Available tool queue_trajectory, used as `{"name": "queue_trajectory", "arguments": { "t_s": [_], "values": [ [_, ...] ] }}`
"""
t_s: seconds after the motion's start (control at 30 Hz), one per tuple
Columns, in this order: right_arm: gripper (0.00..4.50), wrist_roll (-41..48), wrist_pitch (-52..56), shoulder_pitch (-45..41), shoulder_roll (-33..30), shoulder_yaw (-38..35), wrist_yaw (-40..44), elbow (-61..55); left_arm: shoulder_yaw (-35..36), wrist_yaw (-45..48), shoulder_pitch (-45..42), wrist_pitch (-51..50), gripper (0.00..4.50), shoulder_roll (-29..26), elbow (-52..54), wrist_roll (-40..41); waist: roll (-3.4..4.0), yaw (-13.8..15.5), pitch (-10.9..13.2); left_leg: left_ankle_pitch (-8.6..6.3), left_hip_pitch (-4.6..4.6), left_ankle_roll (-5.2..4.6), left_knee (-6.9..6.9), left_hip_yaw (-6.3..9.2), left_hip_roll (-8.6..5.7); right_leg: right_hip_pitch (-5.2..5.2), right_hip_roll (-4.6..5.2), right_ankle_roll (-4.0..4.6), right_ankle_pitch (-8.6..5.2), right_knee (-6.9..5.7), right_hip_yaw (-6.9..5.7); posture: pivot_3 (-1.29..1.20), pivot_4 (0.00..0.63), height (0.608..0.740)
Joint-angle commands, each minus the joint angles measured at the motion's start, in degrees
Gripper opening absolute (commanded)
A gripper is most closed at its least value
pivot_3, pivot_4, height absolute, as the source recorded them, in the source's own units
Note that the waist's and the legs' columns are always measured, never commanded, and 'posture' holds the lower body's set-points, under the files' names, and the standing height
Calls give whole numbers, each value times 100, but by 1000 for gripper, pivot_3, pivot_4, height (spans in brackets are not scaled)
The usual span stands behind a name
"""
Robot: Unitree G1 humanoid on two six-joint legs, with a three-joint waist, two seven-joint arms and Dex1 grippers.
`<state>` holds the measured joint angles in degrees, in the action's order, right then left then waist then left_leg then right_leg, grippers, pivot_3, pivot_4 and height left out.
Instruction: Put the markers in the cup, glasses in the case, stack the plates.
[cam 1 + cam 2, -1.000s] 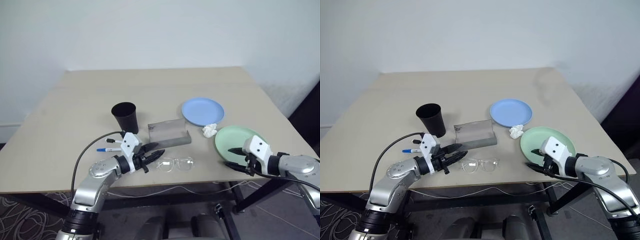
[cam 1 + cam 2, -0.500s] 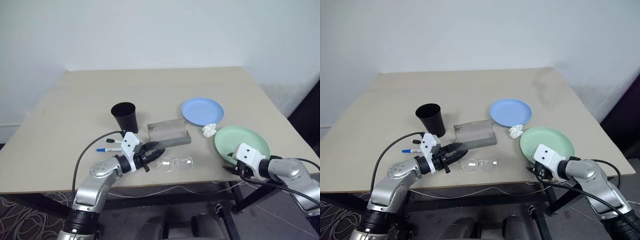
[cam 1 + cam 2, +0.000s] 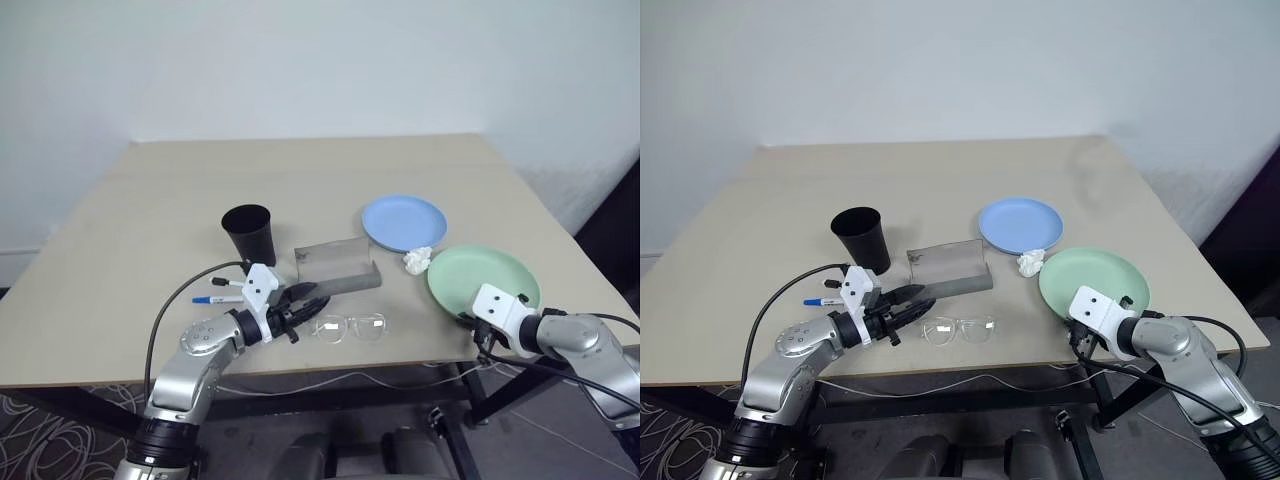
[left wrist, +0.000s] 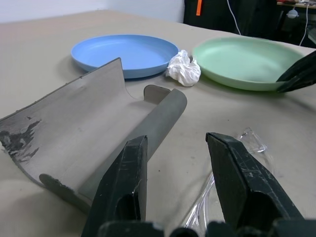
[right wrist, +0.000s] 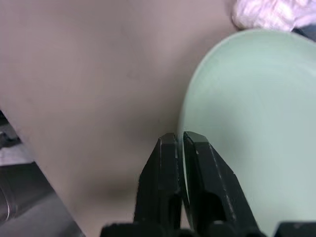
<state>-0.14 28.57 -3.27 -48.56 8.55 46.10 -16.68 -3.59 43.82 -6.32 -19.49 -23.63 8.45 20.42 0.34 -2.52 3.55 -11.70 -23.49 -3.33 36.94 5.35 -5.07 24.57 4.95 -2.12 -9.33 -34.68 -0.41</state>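
Observation:
My right gripper (image 5: pixel 178 136) is shut on the near rim of the mint green plate (image 3: pixel 485 277), at the table's front right. The light blue plate (image 3: pixel 404 222) lies behind it. My left gripper (image 3: pixel 310 303) hovers open between the grey case (image 3: pixel 338 267), whose frosted lid stands open, and the clear glasses (image 3: pixel 350 326) near the front edge. It holds nothing. The black cup (image 3: pixel 249 232) stands upright left of the case. Two markers, one blue-capped (image 3: pixel 216 299) and one black-capped (image 3: pixel 228 283), lie behind my left wrist.
A crumpled white tissue (image 3: pixel 419 260) sits between the two plates. The table's front edge (image 3: pixel 400 362) runs just below the glasses and the right gripper. The far half of the table (image 3: pixel 300 170) is bare.
My right gripper dropped from over the green plate to its near rim and shut on it. The left arm stayed still.

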Motion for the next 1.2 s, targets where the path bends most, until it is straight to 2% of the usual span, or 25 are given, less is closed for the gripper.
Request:
{"name": "queue_trajectory", "arguments": {
  "t_s": [0.03,0.13,0.17,0.53,0.8,1.03,1.2],
  "values": [
    [314,-99,27,-9,-2,-34,-73,-162,17,10,-137,107,1928,10,65,-3,0,1,0,0,0,0,0,0,0,0,0,0,0,0,-1,0,0,740],
    [314,-165,112,-3,46,-13,-156,-152,15,6,-135,114,1928,16,62,-10,0,0,0,0,0,0,0,1,0,0,0,0,0,0,-3,0,0,740],
    [147,-188,148,-7,68,-8,-191,-144,15,4,-134,117,1928,18,61,-13,0,0,0,0,0,0,0,1,0,0,0,0,0,0,-3,0,0,740],
    [147,-477,175,-201,208,-23,-547,210,14,2,-134,163,1928,24,34,-45,-3,-1,-1,0,-1,0,3,0,4,-6,7,0,0,0,-19,0,0,740],
    [147,-796,-31,-743,378,-61,-1088,862,28,-7,-131,187,1928,19,30,-52,2,-1,1,0,-20,0,1,-3,5,-12,19,0,0,0,-31,0,0,740],
    [147,-943,-1008,-1760,427,111,-997,1802,28,-15,-169,184,1928,16,9,-56,8,-7,1,0,-7,0,-2,-3,5,-8,23,0,1,-5,-48,0,0,740],
    [147,-988,-2173,-3153,744,516,-474,3330,31,6,-290,175,1928,3,-73,-58,8,-10,1,2,13,1,2,-5,6,-10,5,-3,4,-8,-40,0,0,740]
  ]
}}
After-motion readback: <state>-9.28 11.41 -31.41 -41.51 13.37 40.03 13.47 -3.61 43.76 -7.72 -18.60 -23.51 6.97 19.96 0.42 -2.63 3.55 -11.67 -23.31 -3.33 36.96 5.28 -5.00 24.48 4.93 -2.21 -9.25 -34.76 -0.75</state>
